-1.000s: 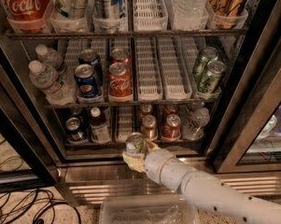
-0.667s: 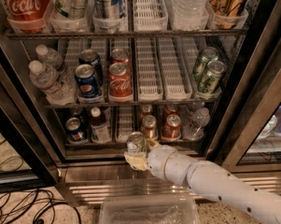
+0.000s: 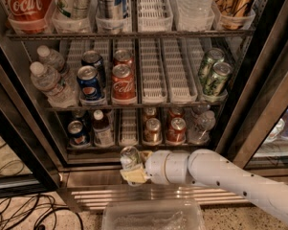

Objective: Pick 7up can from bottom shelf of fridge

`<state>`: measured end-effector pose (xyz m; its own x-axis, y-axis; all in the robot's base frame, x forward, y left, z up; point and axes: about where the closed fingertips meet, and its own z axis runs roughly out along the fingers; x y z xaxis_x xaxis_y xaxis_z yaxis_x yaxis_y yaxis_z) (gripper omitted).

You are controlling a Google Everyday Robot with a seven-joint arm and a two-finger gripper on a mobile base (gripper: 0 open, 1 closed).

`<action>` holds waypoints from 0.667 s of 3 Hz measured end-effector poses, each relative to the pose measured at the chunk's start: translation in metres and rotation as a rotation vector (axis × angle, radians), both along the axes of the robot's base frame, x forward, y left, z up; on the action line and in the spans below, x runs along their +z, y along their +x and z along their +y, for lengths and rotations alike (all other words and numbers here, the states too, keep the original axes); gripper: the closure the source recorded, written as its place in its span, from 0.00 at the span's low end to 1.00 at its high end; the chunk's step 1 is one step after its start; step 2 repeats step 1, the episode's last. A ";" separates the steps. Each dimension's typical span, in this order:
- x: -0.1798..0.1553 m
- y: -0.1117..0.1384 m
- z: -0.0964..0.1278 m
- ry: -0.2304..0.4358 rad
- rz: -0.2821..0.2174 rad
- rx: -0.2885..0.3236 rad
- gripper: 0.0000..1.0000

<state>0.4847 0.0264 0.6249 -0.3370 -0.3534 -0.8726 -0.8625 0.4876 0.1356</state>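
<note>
The fridge (image 3: 261, 75) stands open in front of me. My gripper (image 3: 133, 170) is just in front of the bottom shelf (image 3: 129, 131), level with its front edge. It is shut on the 7up can (image 3: 130, 157), of which the silver top and a bit of green-white body show between the cream fingers (image 3: 134, 177). The can is upright and outside the shelf, in front of an empty white lane tray. My white arm (image 3: 220, 174) reaches in from the lower right.
On the bottom shelf stand a Pepsi can (image 3: 76, 132), a small bottle (image 3: 101, 127), two red cola cans (image 3: 176, 130) and a water bottle (image 3: 201, 126). A clear plastic bin (image 3: 153, 217) sits below the ribbed steel base (image 3: 93, 195). Cables (image 3: 19, 210) lie at the lower left.
The gripper with the can has come slightly down and out from the bottom shelf's front edge, and the arm has drawn back a little.
</note>
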 end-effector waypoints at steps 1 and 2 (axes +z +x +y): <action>-0.002 -0.009 0.003 -0.004 0.019 0.031 1.00; -0.002 -0.009 0.003 -0.004 0.019 0.031 1.00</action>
